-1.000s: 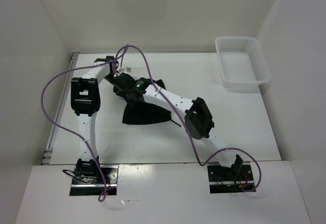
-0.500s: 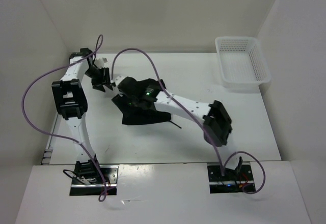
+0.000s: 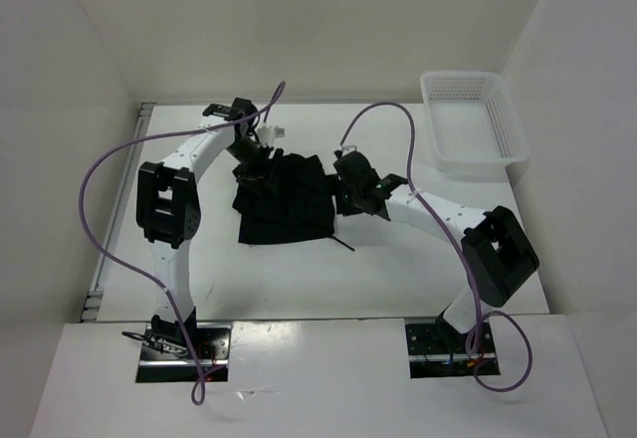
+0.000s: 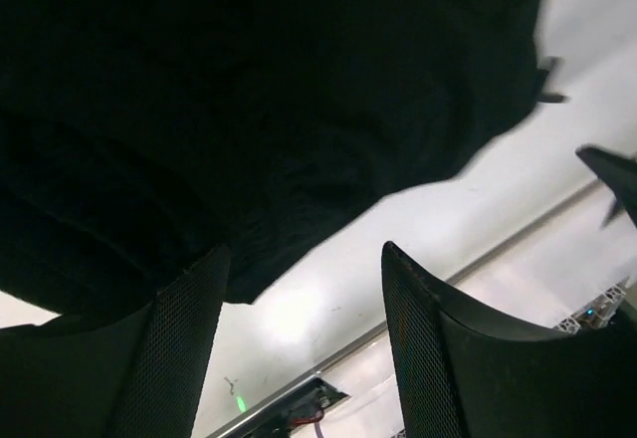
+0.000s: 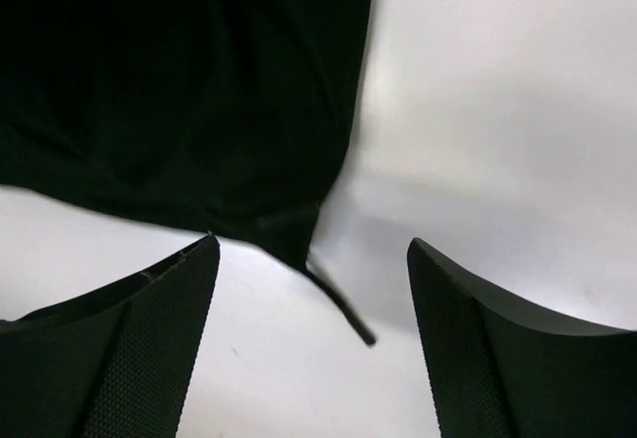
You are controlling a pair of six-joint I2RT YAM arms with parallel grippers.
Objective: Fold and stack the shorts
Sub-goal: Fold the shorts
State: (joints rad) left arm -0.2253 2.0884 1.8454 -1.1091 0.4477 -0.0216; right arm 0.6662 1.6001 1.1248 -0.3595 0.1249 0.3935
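The black shorts [image 3: 287, 202] lie folded in a compact patch on the white table, between the two arms. A thin black drawstring [image 3: 343, 244] trails from their near right corner and also shows in the right wrist view [image 5: 343, 309]. My left gripper [image 3: 257, 164] is open and empty over the shorts' far left edge; black fabric [image 4: 249, 109] fills most of its view. My right gripper [image 3: 343, 196] is open and empty just off the shorts' right edge; the shorts [image 5: 179, 90] lie ahead of its jaws.
A white plastic mesh basket [image 3: 474, 124] stands at the far right of the table. White walls close in the left, far and right sides. Purple cables loop above both arms.
The shorts stayed a folded patch in nearly the same place. The right gripper drew back to their right edge. The left gripper swung back over their far left edge.
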